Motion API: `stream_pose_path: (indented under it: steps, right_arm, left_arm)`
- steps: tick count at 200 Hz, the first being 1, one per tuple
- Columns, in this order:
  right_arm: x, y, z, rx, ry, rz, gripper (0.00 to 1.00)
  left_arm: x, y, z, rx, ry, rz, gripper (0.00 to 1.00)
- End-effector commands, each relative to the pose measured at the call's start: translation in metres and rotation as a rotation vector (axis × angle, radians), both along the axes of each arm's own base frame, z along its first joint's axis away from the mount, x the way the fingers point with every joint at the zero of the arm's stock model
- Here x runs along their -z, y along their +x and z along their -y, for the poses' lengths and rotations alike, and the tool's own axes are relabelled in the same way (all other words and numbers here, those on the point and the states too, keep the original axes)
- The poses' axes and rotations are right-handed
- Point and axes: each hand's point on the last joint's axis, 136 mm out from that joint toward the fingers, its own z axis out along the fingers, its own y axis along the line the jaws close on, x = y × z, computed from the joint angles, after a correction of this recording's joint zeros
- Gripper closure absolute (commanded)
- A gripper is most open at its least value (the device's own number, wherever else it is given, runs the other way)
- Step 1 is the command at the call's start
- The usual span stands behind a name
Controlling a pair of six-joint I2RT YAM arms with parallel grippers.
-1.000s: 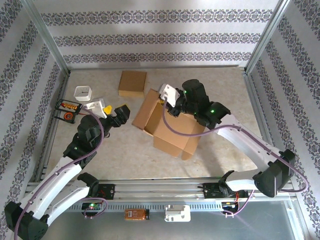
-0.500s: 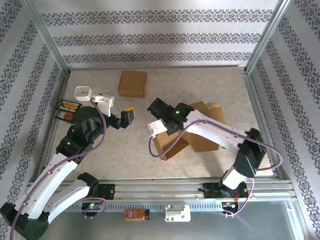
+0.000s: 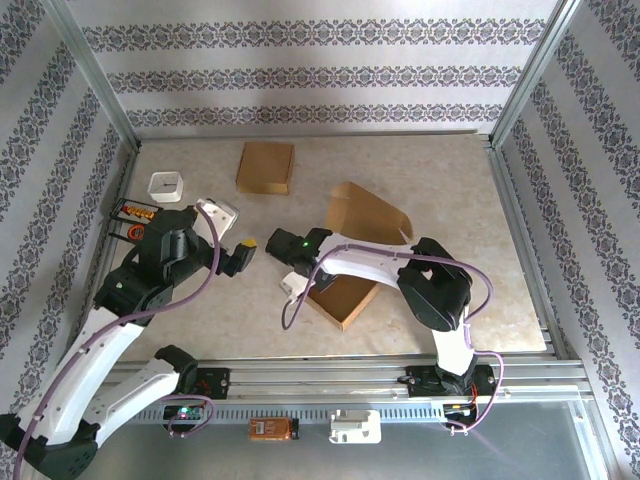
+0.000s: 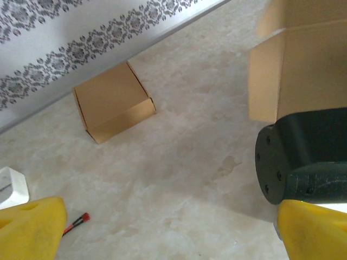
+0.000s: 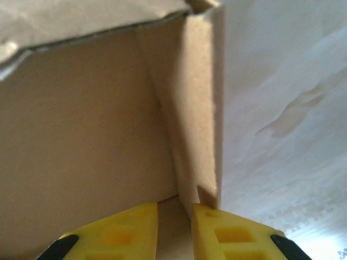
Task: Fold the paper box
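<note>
The brown paper box (image 3: 362,218) lies open in the middle of the table, one large flap raised at the back and its lower part (image 3: 345,296) toward me. My right gripper (image 3: 305,262) is at the box's left edge. In the right wrist view it (image 5: 174,227) is nearly closed on a cardboard wall (image 5: 198,135) at an inner corner of the box. My left gripper (image 3: 245,256) hovers left of the box, apart from it. In the left wrist view it (image 4: 173,238) stands wide open over bare table, with the box (image 4: 298,70) at the upper right.
A small closed cardboard box (image 3: 265,167) lies at the back, also in the left wrist view (image 4: 114,103). A white square cup (image 3: 166,185) and an orange-black tool (image 3: 135,212) sit at the left edge. The right arm's black wrist (image 4: 303,154) is close beside the left gripper.
The right arm has swung left and toward me, dragging and turning the box with it. The left arm has drawn back slightly toward the near left.
</note>
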Motion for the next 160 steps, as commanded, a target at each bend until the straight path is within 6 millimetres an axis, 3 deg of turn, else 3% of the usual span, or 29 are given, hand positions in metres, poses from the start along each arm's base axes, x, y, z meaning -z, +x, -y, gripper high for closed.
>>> stream_pose_path:
  steps: [1, 20, 50, 91, 126, 141, 160]
  right_arm:
    - [0.025, -0.017, -0.011, -0.022, 0.005, -0.063, 0.75]
    - [0.02, -0.019, -0.014, -0.017, 0.033, -0.05, 0.72]
    - [-0.008, -0.021, -0.023, 0.01, 0.154, -0.024, 0.69]
    - [-0.06, -0.025, -0.023, 0.179, 0.413, 0.034, 0.63]
    - [-0.131, -0.021, -0.008, 0.669, 0.868, 0.029, 0.45]
    - [-0.154, -0.024, 0.012, 0.933, 1.077, -0.041, 0.38]
    - [-0.165, -0.027, 0.047, 1.29, 1.313, -0.122, 0.34]
  left_arm:
    - [0.008, -0.005, -0.006, 0.009, 0.063, -0.009, 0.0]
    - [0.009, -0.005, -0.005, 0.014, 0.066, -0.013, 0.0]
    - [0.01, -0.001, -0.001, 0.015, 0.055, -0.02, 0.0]
    - [0.01, 0.007, 0.003, -0.022, -0.011, -0.057, 0.0]
    - [0.021, 0.015, 0.012, -0.082, -0.105, -0.193, 0.0]
    - [0.028, 0.018, 0.023, -0.077, -0.165, -0.258, 0.0]
    - [0.039, 0.02, 0.042, -0.047, -0.252, -0.348, 0.02]
